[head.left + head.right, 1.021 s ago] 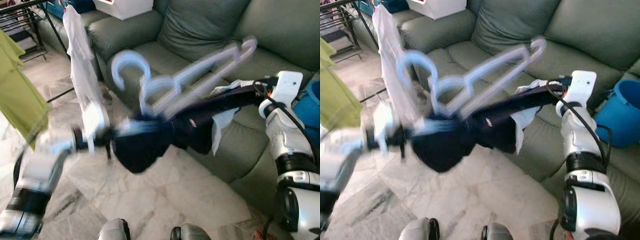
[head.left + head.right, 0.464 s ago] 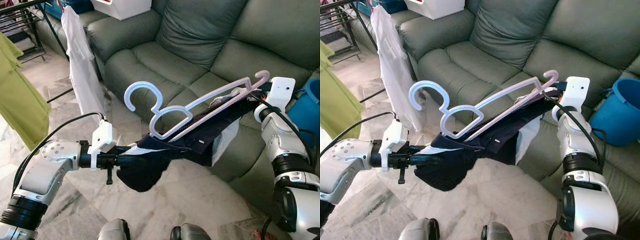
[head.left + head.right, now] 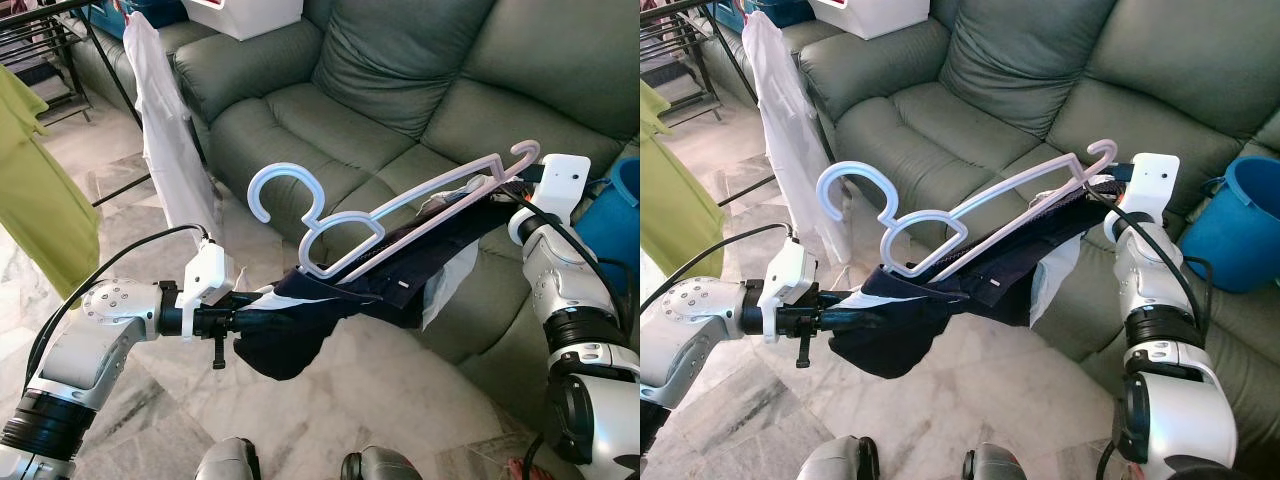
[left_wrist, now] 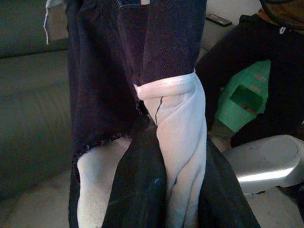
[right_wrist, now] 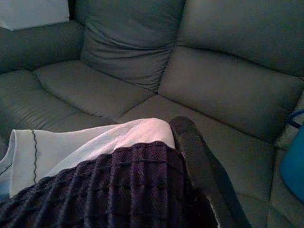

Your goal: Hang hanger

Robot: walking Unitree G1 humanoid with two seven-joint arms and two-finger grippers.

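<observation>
Both grippers still pinching dark garment (image 3: pixel 300 335), left gripper (image 3: pixel 262 313), right gripper (image 3: pixel 505 195) apparently, hanger (image 3: pixel 390 225) barely shifted

I see the pale plastic hanger (image 3: pixel 400 225) partly inside the dark garment (image 3: pixel 340 310), stretched between my grippers. Behind sits the grey-green sofa (image 3: pixel 420 80); a blue bucket (image 3: pixel 1240 225) stands right.

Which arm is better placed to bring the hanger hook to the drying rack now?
Probably left. The left gripper holds the dark garment beside the hanger hook, nearer the rack. The right gripper holds the far end by the sofa.
</observation>
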